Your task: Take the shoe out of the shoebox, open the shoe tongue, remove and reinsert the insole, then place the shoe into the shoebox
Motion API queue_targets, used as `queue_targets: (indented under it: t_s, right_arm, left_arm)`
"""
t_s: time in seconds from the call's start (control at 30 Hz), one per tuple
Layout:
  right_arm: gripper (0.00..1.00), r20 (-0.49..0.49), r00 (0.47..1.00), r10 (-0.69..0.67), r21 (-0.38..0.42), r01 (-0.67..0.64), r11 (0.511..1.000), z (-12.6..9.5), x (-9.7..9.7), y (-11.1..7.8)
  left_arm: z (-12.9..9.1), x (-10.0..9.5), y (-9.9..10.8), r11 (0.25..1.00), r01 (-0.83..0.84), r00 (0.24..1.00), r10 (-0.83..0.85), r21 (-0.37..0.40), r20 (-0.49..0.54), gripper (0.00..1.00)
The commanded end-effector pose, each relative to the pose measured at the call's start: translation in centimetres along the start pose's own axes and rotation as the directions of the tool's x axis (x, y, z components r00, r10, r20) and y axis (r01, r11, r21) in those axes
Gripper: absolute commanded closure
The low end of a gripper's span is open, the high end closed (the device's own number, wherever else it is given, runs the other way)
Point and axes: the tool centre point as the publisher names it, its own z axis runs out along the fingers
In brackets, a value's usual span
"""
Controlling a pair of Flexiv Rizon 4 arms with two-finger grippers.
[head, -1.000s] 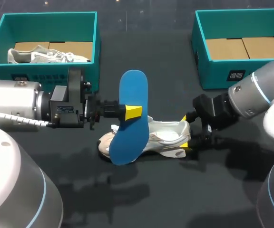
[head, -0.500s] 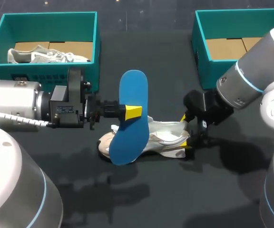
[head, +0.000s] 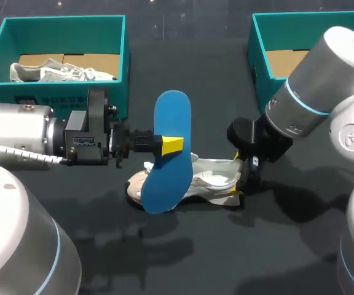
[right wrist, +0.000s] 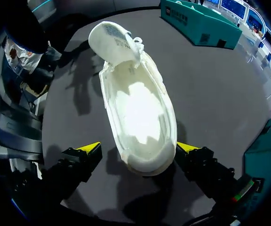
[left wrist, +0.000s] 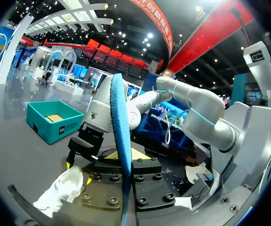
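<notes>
A robot workstation, lab-style rig, here: 2 industrial arms, the left arm (head: 17, 138) and the right arm (head: 315, 92), lean over a dark matte surface (head: 214, 258) carrying the left shoebox (head: 72, 92) and the right shoebox (head: 272, 92), both teal.

I am holding my left gripper (head: 171, 145) level from nine o'clock, pinching the insole (head: 171, 114); my right gripper (head: 238, 176) is hanging from two o'clock, jaws spread wide.

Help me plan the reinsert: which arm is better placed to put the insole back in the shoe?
Left. The left gripper is shut on the insole by the shoe; the right gripper straddles the heel, open.
</notes>
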Motion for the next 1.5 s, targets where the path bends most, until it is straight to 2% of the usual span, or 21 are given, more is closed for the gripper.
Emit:
queue_targets:
  t_s: [0.03, 0.2, 0.43, 0.6, 0.73, 1.2, 1.5]
  right_arm:
    - [0.0, 0.038, 0.999, 0.005, 0.159, -0.011, 0.987, -0.3, 0.2, 1.0]
    - [0.0, 0.075, 0.997, -0.02, 0.191, 0.005, 0.982, -0.8, -0.4, 1.1]
    - [0.0, 0.072, 0.997, -0.031, 0.213, 0.015, 0.977, -0.8, -0.9, 0.9]
    - [0.0, 0.084, 0.996, -0.03, 0.296, 0.004, 0.955, -1.3, -0.6, 1.1]
    - [0.0, 0.106, 0.993, -0.047, 0.329, 0.01, 0.944, -1.6, -0.1, 1.2]
    - [0.0, 0.114, 0.99, -0.085, 0.337, 0.042, 0.94, -2.0, -0.2, 1.6]
    - [0.0, 0.124, 0.983, -0.135, 0.341, 0.086, 0.936, -2.4, -1.0, 3.5]
  left_arm:
    - [0.3, 0.0, 0.1, 1.0, 0.0, 1.0, 0.0, 0.002, 0.001, 1.0]
    - [0.3, 0.0, 0.1, 1.0, 0.0, 1.0, 0.0, 0.002, 0.001, 1.0]
    - [0.3, 0.0, 0.1, 1.0, 0.0, 1.0, 0.0, 0.002, 0.001, 1.0]
    - [0.3, 0.0, 0.1, 1.0, 0.0, 1.0, 0.0, 0.002, 0.001, 1.0]
    - [0.3, 0.0, 0.1, 1.0, 0.0, 1.0, 0.0, 0.002, 0.001, 1.0]
    - [0.3, 0.0, 0.1, 1.0, 0.0, 1.0, 0.0, 0.002, 0.001, 1.0]
    - [0.3, 0.0, 0.1, 1.0, 0.0, 1.0, 0.0, 0.002, 0.001, 1.0]
